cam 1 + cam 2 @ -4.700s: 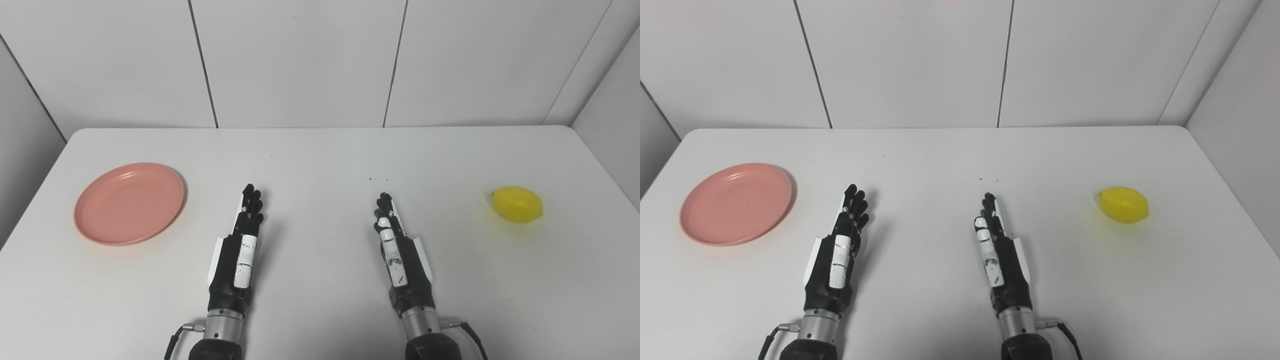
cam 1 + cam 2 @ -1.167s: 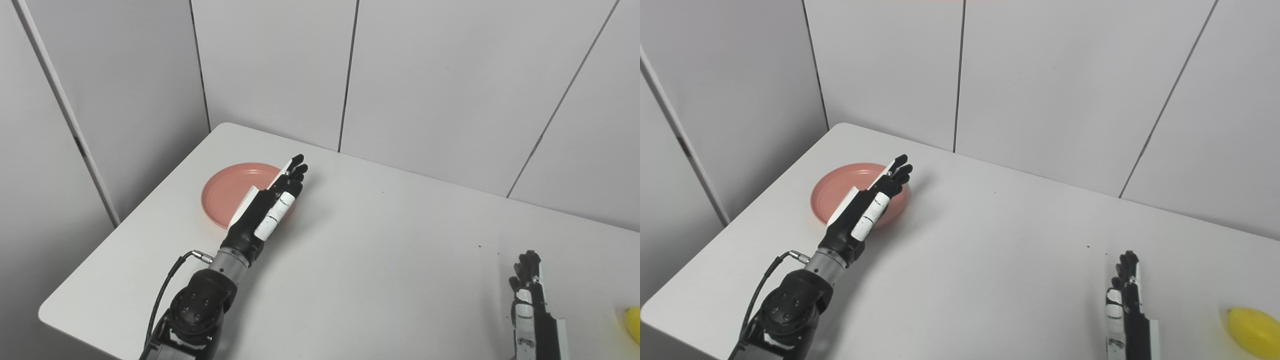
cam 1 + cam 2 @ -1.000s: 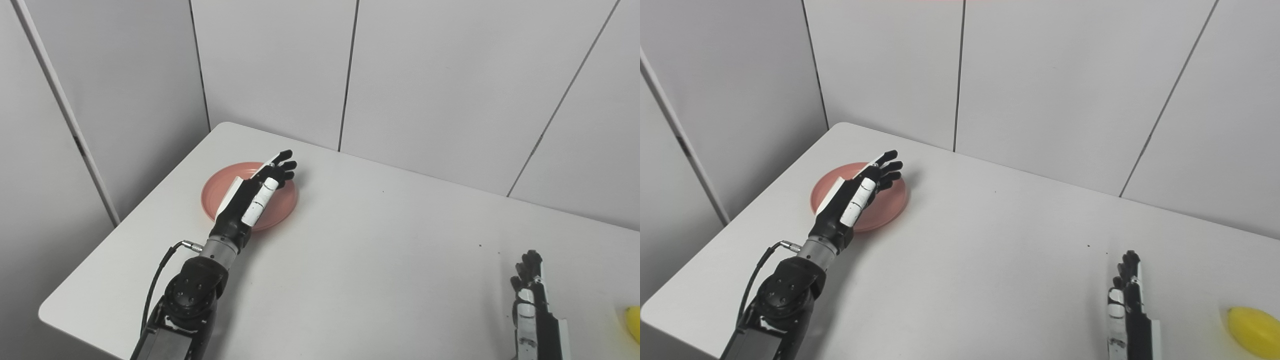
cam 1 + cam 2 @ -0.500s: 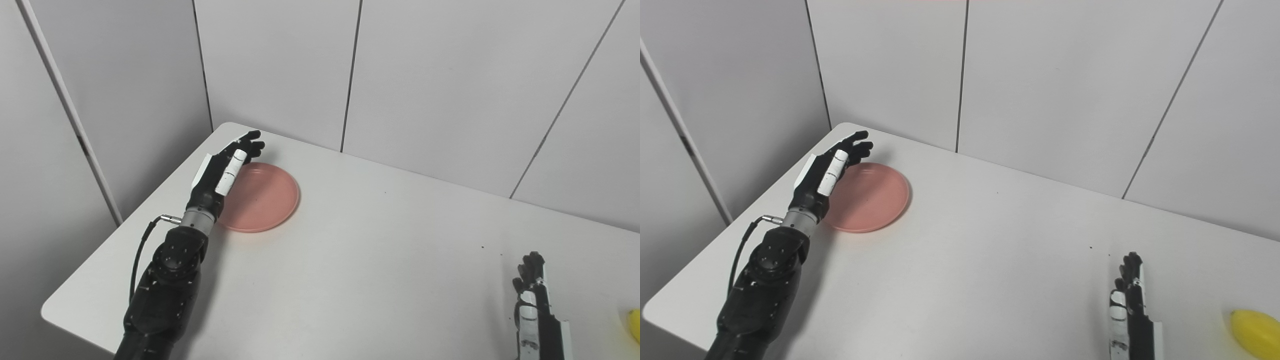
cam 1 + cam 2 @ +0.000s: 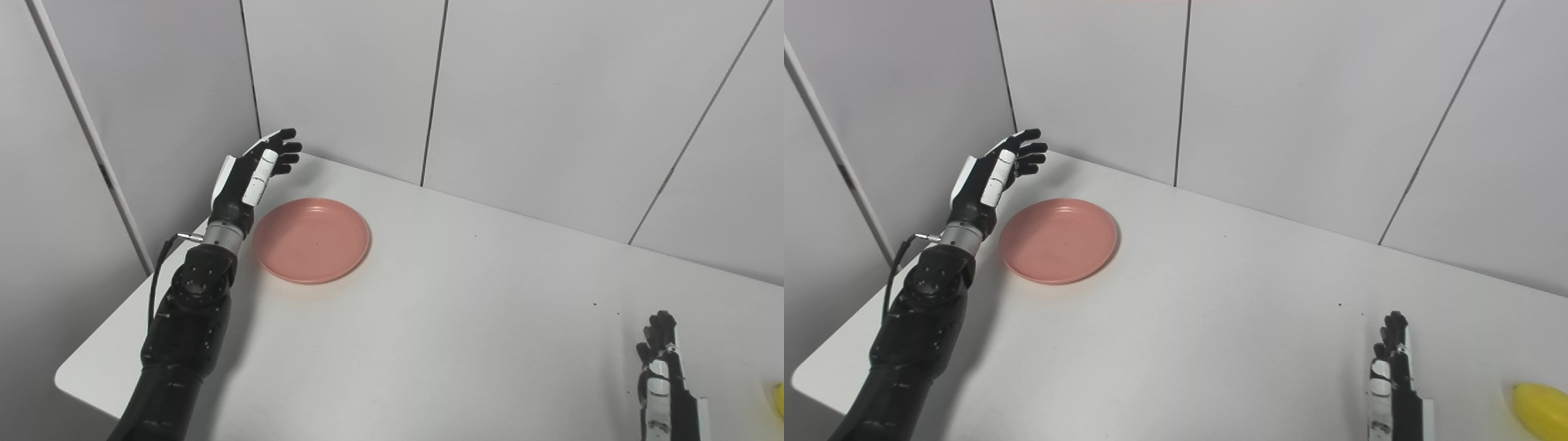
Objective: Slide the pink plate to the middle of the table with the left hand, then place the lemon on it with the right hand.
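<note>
The first step is in hand: getting the left hand [image 5: 254, 171] behind the pink plate [image 5: 311, 239] so it can be pushed toward the middle of the table [image 5: 465, 331]. The plate sits near the table's far left corner, flat and with nothing in it. The left hand is raised above the table just beyond the plate's outer edge, between the plate and the wall, with its fingers spread a little and gently curled, holding nothing and not touching the plate. The next move, as I judge it, calls for lowering that hand until the fingers or the side of the palm meet the plate's outer rim, then sweeping inward along the table; pressing too high on the rim could tip the plate instead of sliding it. The right hand [image 5: 1390, 373] rests low at the near right, fingers straight and held together, empty. The lemon [image 5: 1540, 410] lies on the table near the right hand but apart from it, partly cut off by the picture's edge, waiting for the second step
</note>
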`<state>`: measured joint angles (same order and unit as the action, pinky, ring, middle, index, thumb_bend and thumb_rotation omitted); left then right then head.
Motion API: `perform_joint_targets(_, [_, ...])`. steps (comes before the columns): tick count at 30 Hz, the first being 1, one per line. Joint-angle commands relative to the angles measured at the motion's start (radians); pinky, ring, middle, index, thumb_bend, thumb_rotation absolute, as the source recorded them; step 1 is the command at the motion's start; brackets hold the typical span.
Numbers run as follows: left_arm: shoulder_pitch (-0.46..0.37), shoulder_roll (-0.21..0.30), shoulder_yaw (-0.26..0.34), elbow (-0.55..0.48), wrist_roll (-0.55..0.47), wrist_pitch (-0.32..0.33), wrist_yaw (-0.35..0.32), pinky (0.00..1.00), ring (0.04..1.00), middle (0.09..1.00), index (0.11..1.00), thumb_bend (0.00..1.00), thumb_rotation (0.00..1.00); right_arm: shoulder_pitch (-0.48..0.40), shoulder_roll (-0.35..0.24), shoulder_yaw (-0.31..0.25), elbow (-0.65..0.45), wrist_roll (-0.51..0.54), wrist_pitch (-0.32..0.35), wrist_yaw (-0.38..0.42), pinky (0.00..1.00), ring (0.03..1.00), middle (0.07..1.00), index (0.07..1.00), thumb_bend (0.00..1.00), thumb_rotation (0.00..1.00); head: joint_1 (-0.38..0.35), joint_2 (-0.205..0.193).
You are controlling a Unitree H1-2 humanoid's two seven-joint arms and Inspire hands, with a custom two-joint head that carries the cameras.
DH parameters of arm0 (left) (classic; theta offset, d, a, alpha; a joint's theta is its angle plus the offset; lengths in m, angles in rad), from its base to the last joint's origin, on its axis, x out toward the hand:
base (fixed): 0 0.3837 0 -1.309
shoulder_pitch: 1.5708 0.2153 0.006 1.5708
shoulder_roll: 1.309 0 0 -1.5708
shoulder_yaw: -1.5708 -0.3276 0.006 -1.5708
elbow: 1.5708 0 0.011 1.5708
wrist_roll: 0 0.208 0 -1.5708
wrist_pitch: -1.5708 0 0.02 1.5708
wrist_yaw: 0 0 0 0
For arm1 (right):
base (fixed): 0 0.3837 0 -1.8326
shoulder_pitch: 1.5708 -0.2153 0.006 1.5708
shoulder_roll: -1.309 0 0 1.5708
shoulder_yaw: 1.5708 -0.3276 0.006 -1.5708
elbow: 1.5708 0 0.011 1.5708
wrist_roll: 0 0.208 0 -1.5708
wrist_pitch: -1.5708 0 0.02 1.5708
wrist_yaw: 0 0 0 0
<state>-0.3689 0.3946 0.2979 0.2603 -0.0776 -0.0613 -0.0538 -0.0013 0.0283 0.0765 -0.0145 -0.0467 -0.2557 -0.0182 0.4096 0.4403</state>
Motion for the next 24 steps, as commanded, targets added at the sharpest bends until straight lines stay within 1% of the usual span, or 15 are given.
perform_joint_targets(1, [-0.047, 0.034, 0.014, 0.007, -0.025, -0.033, -0.001, 0.8, 0.784, 0.779, 0.777, 0.78, 1.0, 0.066, -0.025, -0.009, 0.11, -0.002, -0.049, 0.007, 1.0, 1.0, 0.996, 0.975, 0.58, 1.0, 0.002, 0.002])
perform_joint_targets(6, [-0.049, 0.041, 0.014, 0.047, -0.028, -0.039, 0.008, 0.79, 0.787, 0.781, 0.774, 0.77, 1.0, 0.068, -0.026, -0.017, 0.103, -0.001, -0.028, 0.005, 1.0, 1.0, 0.989, 0.974, 0.58, 1.0, 0.013, 0.0])
perform_joint_targets(11, [-0.07, 0.061, 0.005, 0.153, -0.049, -0.083, -0.031, 0.79, 0.793, 0.787, 0.787, 0.75, 1.0, 0.07, -0.031, -0.013, 0.105, -0.004, -0.038, 0.011, 1.0, 1.0, 0.993, 0.977, 0.59, 1.0, 0.014, -0.003])
perform_joint_targets(13, [-0.076, 0.068, 0.002, 0.196, -0.064, -0.097, -0.054, 0.82, 0.81, 0.805, 0.803, 0.78, 1.0, 0.07, -0.031, -0.015, 0.104, 0.0, -0.035, 0.011, 1.0, 1.0, 0.994, 0.98, 0.6, 1.0, 0.015, -0.001])
perform_joint_targets(16, [-0.081, 0.069, 0.003, 0.233, -0.087, -0.11, -0.075, 0.83, 0.82, 0.817, 0.813, 0.78, 1.0, 0.069, -0.03, -0.017, 0.105, 0.01, -0.035, 0.013, 1.0, 1.0, 0.992, 0.981, 0.58, 1.0, 0.015, -0.001])
perform_joint_targets(18, [-0.083, 0.064, 0.007, 0.248, -0.099, -0.118, -0.077, 0.81, 0.816, 0.816, 0.813, 0.76, 1.0, 0.069, -0.031, -0.018, 0.108, 0.013, -0.036, 0.015, 1.0, 1.0, 0.988, 0.982, 0.57, 1.0, 0.015, -0.003])
perform_joint_targets(21, [-0.085, 0.061, 0.007, 0.273, -0.107, -0.135, -0.077, 0.81, 0.81, 0.812, 0.804, 0.75, 1.0, 0.067, -0.032, -0.017, 0.113, 0.014, -0.038, 0.016, 1.0, 1.0, 0.988, 0.98, 0.6, 1.0, 0.015, -0.004])
perform_joint_targets(24, [-0.083, 0.059, -0.001, 0.273, -0.087, -0.132, -0.055, 0.8, 0.803, 0.806, 0.799, 0.75, 1.0, 0.067, -0.032, -0.016, 0.113, 0.01, -0.036, 0.012, 1.0, 1.0, 0.985, 0.981, 0.61, 1.0, 0.014, -0.002])
